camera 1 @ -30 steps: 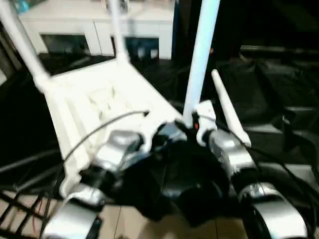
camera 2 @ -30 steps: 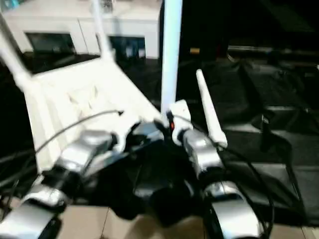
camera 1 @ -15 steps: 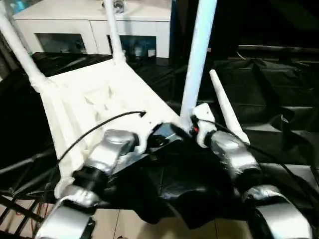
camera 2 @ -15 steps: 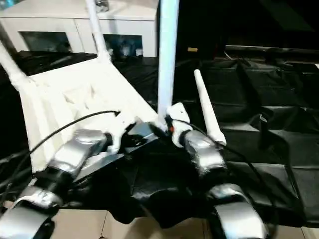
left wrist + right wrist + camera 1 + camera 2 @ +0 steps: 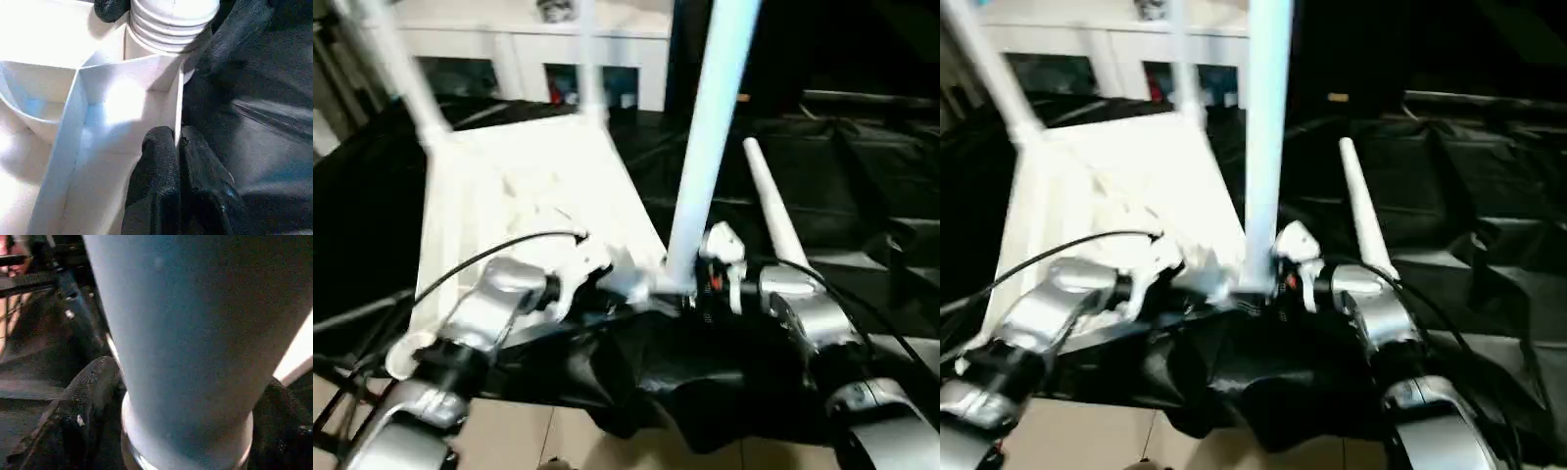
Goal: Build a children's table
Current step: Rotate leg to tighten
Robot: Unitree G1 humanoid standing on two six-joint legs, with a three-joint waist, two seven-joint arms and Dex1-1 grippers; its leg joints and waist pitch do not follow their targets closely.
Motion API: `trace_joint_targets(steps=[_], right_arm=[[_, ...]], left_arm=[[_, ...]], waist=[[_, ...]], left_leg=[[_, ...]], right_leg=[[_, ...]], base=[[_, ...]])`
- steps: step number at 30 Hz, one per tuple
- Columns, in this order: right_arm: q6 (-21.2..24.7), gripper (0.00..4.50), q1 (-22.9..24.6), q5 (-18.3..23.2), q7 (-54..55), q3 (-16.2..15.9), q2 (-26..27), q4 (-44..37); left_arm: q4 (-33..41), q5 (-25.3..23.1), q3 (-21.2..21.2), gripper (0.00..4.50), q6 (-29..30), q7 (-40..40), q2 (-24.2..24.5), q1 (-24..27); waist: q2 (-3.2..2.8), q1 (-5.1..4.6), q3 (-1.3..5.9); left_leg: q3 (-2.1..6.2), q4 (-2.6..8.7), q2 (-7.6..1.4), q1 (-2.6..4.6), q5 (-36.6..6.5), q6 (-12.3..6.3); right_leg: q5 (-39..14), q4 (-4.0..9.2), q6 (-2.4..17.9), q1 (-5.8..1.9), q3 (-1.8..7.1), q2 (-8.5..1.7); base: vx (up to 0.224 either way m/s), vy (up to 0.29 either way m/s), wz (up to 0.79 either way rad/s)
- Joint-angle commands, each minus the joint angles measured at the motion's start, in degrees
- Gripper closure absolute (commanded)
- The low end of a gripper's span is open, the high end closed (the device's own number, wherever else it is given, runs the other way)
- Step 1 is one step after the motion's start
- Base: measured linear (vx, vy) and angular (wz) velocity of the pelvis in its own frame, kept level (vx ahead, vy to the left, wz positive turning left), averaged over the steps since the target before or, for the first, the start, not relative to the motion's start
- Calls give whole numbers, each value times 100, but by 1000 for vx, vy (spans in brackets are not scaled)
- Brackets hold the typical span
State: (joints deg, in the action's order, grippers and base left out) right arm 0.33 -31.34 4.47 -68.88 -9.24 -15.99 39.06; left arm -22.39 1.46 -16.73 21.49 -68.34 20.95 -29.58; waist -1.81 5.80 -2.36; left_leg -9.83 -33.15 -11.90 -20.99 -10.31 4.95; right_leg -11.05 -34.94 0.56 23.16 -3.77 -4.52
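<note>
The children's table lies upside down, and its white top (image 5: 529,186) rests on the black-draped work table. Two legs (image 5: 401,69) (image 5: 587,69) stand in the far corner sockets. A third leg (image 5: 710,127) rises from the near corner. A loose leg (image 5: 773,211) lies on the cloth to the right. My left gripper (image 5: 177,139) is shut on the thin rim wall of the top beside that near socket. My right gripper (image 5: 190,396) is open at the base of the near leg, with one finger (image 5: 83,401) on each side of it.
A white cabinet with glass doors (image 5: 607,49) stands behind the work table. Wrinkled black cloth (image 5: 862,196) covers the table to the right. Tan floor (image 5: 529,441) shows below the table's near edge. A black cable (image 5: 489,255) loops over my left forearm.
The table top has turned clockwise. My right wrist has turned and now sits level at the near leg's base, with its fingers standing wider. The left gripper keeps its hold on the rim.
</note>
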Motion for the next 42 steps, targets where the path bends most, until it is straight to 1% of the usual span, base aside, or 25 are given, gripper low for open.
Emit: trace_joint_targets(steps=[1,4,9,13,14,16,17,18,19,20,21,22,23,25,26,27,28,30,32,34,37,38,39,40,42], right_arm=[[141,98,118,-10,-321,-352,84,-83],[218,119,153,15,-416,-368,57,-194],[417,166,191,128,-419,-314,126,-301],[529,175,241,175,-286,-277,223,-313],[632,176,235,130,88,-205,361,-221],[529,177,188,-26,673,-117,528,-30],[468,177,95,-164,1308,-15,683,235],[459,177,-3,-268,1880,83,816,491],[472,177,-53,-316,2164,132,880,614],[471,178,-147,-368,2690,231,1007,840],[471,178,-190,-384,2931,278,1065,940],[463,178,-282,-377,3422,403,1202,1132],[478,178,-414,-337,4066,588,1376,1382],[482,178,-474,-328,4351,663,1440,1490],[474,178,-515,-341,4535,716,1482,1567],[481,143,-589,-261,4600,860,1553,1706],[483,143,-592,-250,4588,870,1557,1710],[505,106,-645,-98,4451,1013,1612,1784],[370,103,-675,-141,4475,985,1609,1817],[234,88,-698,-229,4599,925,1586,1849],[101,88,-613,-163,4509,969,1474,1598],[54,88,-548,-121,4453,1011,1429,1448],[30,88,-527,-124,4443,1012,1415,1408],[33,88,-447,-119,4393,1021,1367,1230],[40,88,-390,-115,4357,1030,1337,1109]], left_arm=[[254,230,-106,450,10,-154,-105,-51],[301,226,-101,450,42,-223,-55,-30],[312,239,-111,450,77,-215,-59,-41],[215,195,-56,450,91,26,-213,-99],[49,120,28,450,115,391,-401,-200],[-129,68,123,450,179,752,-584,-314],[-286,11,195,450,215,1081,-737,-419],[-433,-25,267,450,268,1371,-878,-518],[-504,-42,302,450,296,1512,-947,-567],[-652,-83,381,450,316,1849,-1096,-667],[-723,-102,421,450,323,2016,-1168,-716],[-834,-118,472,450,364,2246,-1289,-805],[-984,-143,559,450,411,2587,-1444,-922],[-1045,-145,600,450,431,2712,-1509,-965],[-1099,-147,630,450,434,2798,-1554,-995],[-1161,-177,653,450,403,2890,-1605,-1014],[-1162,-179,652,450,401,2890,-1607,-1013],[-1176,-204,619,450,350,2878,-1620,-995],[-1136,-189,556,450,329,2779,-1619,-951],[-1125,-165,512,450,281,2703,-1625,-929],[-1109,-192,435,450,235,2695,-1634,-881],[-1093,-217,396,450,205,2703,-1632,-857],[-1086,-226,390,450,189,2715,-1630,-849],[-1041,-238,360,450,149,2684,-1606,-816],[-1006,-244,337,450,123,2657,-1588,-790]], waist=[[32,-19,313],[29,-13,320],[24,-9,336],[28,9,330],[33,7,322],[31,3,300],[38,-41,266],[57,-56,275],[44,-77,269],[55,-113,272],[66,-138,273],[34,-167,263],[49,-190,275],[51,-203,288],[51,-217,290],[35,-210,300],[39,-218,308],[41,-212,319],[40,-215,326],[34,-216,320],[115,-204,300],[117,-186,298],[97,-173,306],[117,-172,311],[115,-151,311]], left_leg=[[-11,381,-138,42,-1213,-370],[-9,377,-135,48,-1175,-334],[-14,353,-126,38,-985,-391],[-13,359,-127,44,-1056,-362],[-15,364,-123,40,-1063,-342],[-12,383,-116,59,-1233,-241],[9,425,-94,60,-1478,-100],[19,427,-94,72,-1514,-49],[13,421,-86,85,-1538,-4],[32,425,-78,77,-1563,43],[43,437,-65,46,-1554,21],[28,430,-64,63,-1613,8],[29,421,-47,76,-1635,-2],[28,415,-46,91,-1593,-8],[21,412,-42,55,-1458,-50],[21,409,-48,50,-1395,-87],[18,403,-52,43,-1365,-108],[17,397,-64,25,-1232,-205],[12,388,-66,14,-1134,-249],[5,387,-69,20,-1143,-269],[-2,400,-71,29,-1296,-279],[-2,403,-77,31,-1268,-285],[2,401,-89,37,-1202,-294],[-3,394,-83,30,-1144,-309],[-7,386,-82,20,-1005,-364]], right_leg=[[-965,407,1406,-303,230,-325],[-952,405,1381,-303,237,-324],[-616,372,1449,-309,228,-312],[-765,391,1415,-309,228,-322],[-824,399,1390,-305,231,-315],[-1177,442,1311,-288,236,-329],[-1734,495,1154,-282,223,-334],[-1919,508,1093,-288,221,-349],[-2039,521,1057,-264,231,-349],[-2125,526,1004,-287,230,-359],[-2164,537,921,-314,216,-346],[-2224,566,895,-269,223,-343],[-2288,576,887,-267,218,-339],[-2201,572,910,-263,223,-336],[-1994,554,949,-277,225,-325],[-1790,538,992,-285,222,-319],[-1658,523,1032,-288,225,-319],[-1301,487,1149,-307,216,-313],[-1030,456,1236,-321,216,-311],[-1002,460,1291,-314,215,-320],[-1371,498,1214,-318,219,-333],[-1420,501,1174,-314,226,-339],[-1309,482,1177,-308,233,-340],[-1221,475,1186,-313,233,-333],[-964,449,1220,-320,236,-329]], base=[[0,0,0],[0,0,0],[0,0,0],[0,0,0],[0,0,0],[0,0,0],[0,0,0],[0,0,0],[0,0,0],[0,0,0],[0,0,0],[0,0,0],[0,0,0],[0,0,0],[0,0,0],[0,0,0],[0,0,0],[0,0,0],[0,0,0],[0,0,0],[0,0,0],[0,0,0],[0,0,0],[0,0,0],[0,0,0]])
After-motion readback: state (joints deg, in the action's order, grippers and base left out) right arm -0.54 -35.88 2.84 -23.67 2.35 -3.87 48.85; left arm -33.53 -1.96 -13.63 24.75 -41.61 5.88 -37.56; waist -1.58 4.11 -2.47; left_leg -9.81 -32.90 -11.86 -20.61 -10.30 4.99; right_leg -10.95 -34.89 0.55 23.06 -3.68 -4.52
